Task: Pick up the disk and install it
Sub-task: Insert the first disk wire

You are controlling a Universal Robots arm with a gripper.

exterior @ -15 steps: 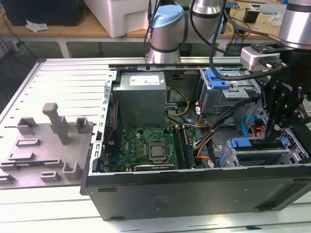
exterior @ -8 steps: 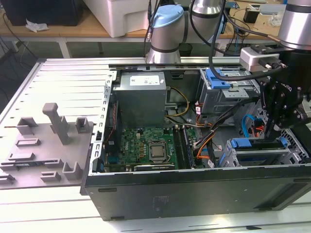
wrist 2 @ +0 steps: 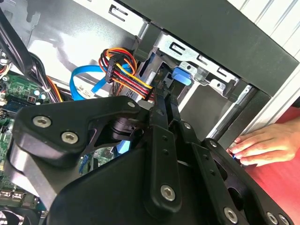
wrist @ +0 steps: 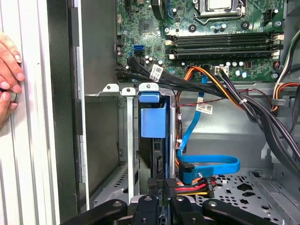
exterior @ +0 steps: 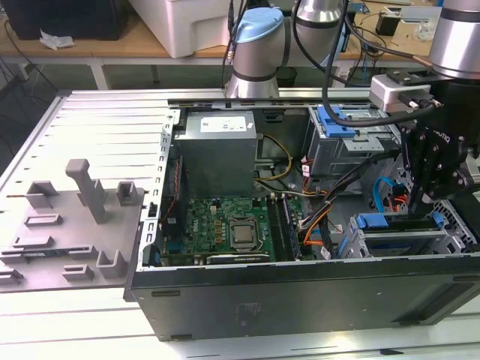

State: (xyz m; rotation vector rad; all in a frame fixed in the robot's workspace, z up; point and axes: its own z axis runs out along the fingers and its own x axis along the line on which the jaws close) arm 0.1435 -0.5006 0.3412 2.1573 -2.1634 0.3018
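The disk (wrist: 153, 123) stands edge-on in a slot of the metal drive cage (wrist: 108, 140), its blue carrier bracket facing out. In the exterior view the disk (exterior: 391, 223) lies in the cage at the case's front corner on the exterior view's right. My gripper (wrist: 162, 183) is directly over the disk's end, fingers (wrist 2: 159, 136) closed on its edge. Their tips (wrist 2: 162, 92) reach the disk's edge next to the blue tab (wrist 2: 183, 76). The gripper (exterior: 417, 196) hangs just above the cage.
The open computer case (exterior: 300, 292) holds a motherboard (exterior: 225, 229), a grey power supply (exterior: 220, 150) and a second blue-bracketed bay (exterior: 335, 120). Blue and orange cables (wrist: 206, 164) lie beside the cage. A person's hand (wrist 2: 262, 143) rests at the table's edge.
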